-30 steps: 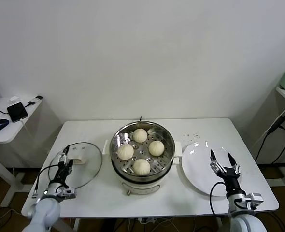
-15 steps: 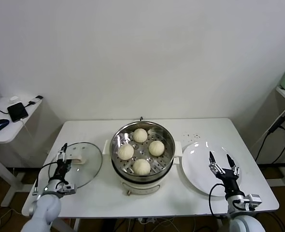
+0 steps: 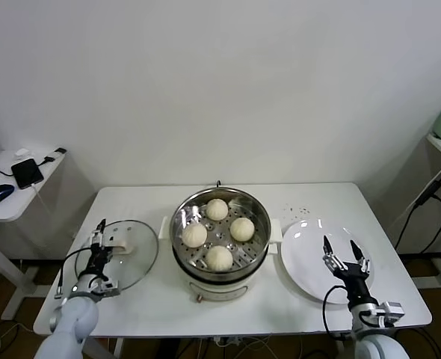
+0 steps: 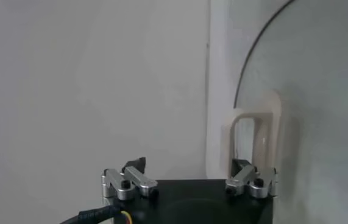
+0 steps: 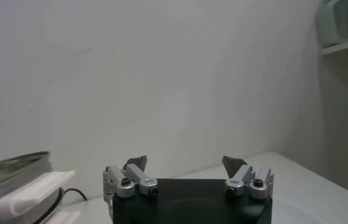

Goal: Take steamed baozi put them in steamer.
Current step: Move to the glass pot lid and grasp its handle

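Observation:
Several cream-white steamed baozi (image 3: 219,258) lie on the perforated tray inside the shiny round steamer (image 3: 258,206) at the table's middle. My left gripper (image 3: 99,238) is open and empty, over the left edge of the glass lid (image 3: 134,262). In the left wrist view its fingers (image 4: 189,163) stand wide apart in front of the lid's cream handle (image 4: 256,137). My right gripper (image 3: 345,253) hangs open and empty over the white plate (image 3: 310,258). The right wrist view shows the spread gripper (image 5: 186,163) holding nothing, with the steamer's rim (image 5: 12,167) off to one side.
The glass lid lies flat to the left of the steamer and the bare white plate to its right. A side table (image 3: 11,206) with a phone and a mouse stands at the far left. A cable (image 3: 418,206) hangs by the table's right edge.
The left gripper has shifted slightly farther back over the lid's edge and the right gripper has sunk a little. Both stay open; the baozi have not moved.

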Available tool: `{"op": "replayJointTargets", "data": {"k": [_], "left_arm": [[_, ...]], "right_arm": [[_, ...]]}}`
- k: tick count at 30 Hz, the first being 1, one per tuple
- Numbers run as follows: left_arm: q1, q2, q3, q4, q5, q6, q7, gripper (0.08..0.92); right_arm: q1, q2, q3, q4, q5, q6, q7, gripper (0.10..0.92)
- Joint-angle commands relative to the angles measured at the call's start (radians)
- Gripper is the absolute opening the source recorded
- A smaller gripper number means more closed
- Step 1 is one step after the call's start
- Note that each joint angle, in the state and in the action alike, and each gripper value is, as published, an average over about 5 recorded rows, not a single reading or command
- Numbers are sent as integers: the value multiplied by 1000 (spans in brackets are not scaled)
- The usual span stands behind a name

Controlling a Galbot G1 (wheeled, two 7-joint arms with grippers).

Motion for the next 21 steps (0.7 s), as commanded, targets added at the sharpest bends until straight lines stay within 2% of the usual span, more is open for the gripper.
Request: {"op": "replayJointTargets", "data": {"k": [1,6,21], "left_arm": [[-12,3,1,28,-7,-2,-4,815],[-11,1,-1,36,-13,-7,-4,714],[19,-9,-9,26,-50,-7,0,281]], "right_arm": [[1,0,0,4,-1,1,-1,823],[0,0,0,5,-2,1,-1,823],[-1,3,3,23,-2,-2,1,823]]}}
